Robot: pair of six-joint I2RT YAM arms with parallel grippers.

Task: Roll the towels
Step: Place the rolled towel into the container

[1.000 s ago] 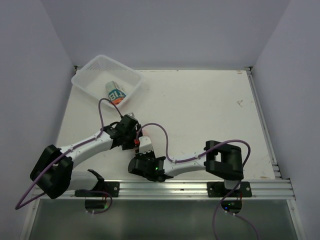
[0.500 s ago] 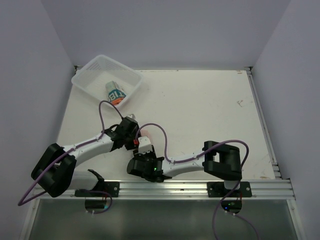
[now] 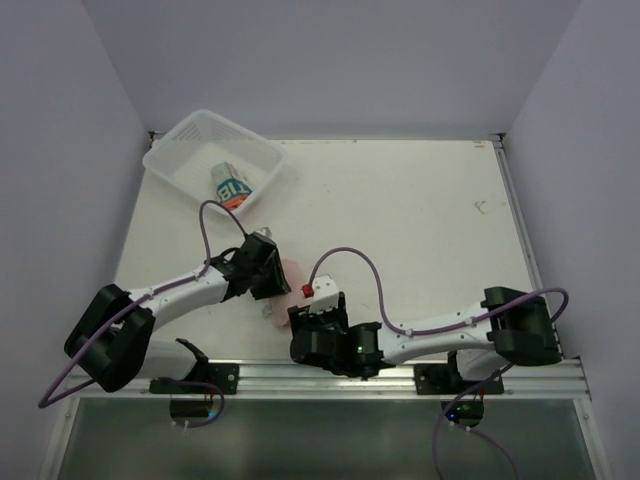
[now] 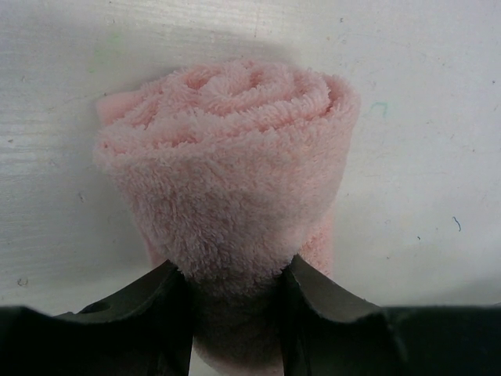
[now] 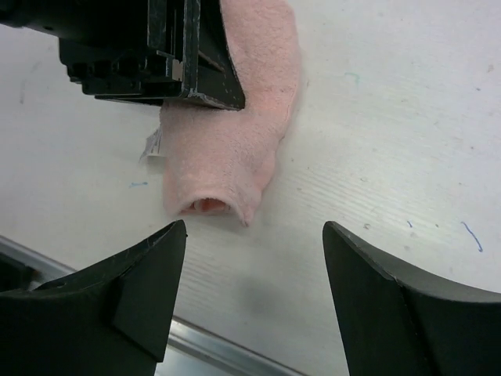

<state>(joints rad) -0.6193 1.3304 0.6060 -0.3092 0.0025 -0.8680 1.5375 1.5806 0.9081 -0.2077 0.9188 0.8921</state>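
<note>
a: pink terry first, closest to the front rail. the pink towel (image 5: 235, 133) lies on the white table (image 3: 420, 220), wound into a snug tube, one open end facing the right wrist camera.
b: and the right gripper (image 5: 254, 235)?
a: released. jaws spread wide, nothing between them, raised over the table just short of that open end and not touching it.
b: so who has the roll?
a: the left gripper (image 4: 235, 274). its two dark fingers (image 4: 149, 313) are clenched on either side of the tube and sink into the pile. the left wrist view shows the spiral of the rolled end beyond them.
b: i spot something white on the side.
a: a little label (image 5: 154, 145), poking out of the roll right beside the left gripper's black body.
b: from above?
a: both arms reach in toward the near-left part of the table, their heads close together with the roll between them.
b: further back?
a: the white mesh basket (image 3: 205, 113) sits at the far left corner, just behind the left gripper. inside lies the printed towel (image 3: 232, 186), white and teal with big letters and an orange edge, bundled small. rolled or just folded, i cannot tell.
</note>
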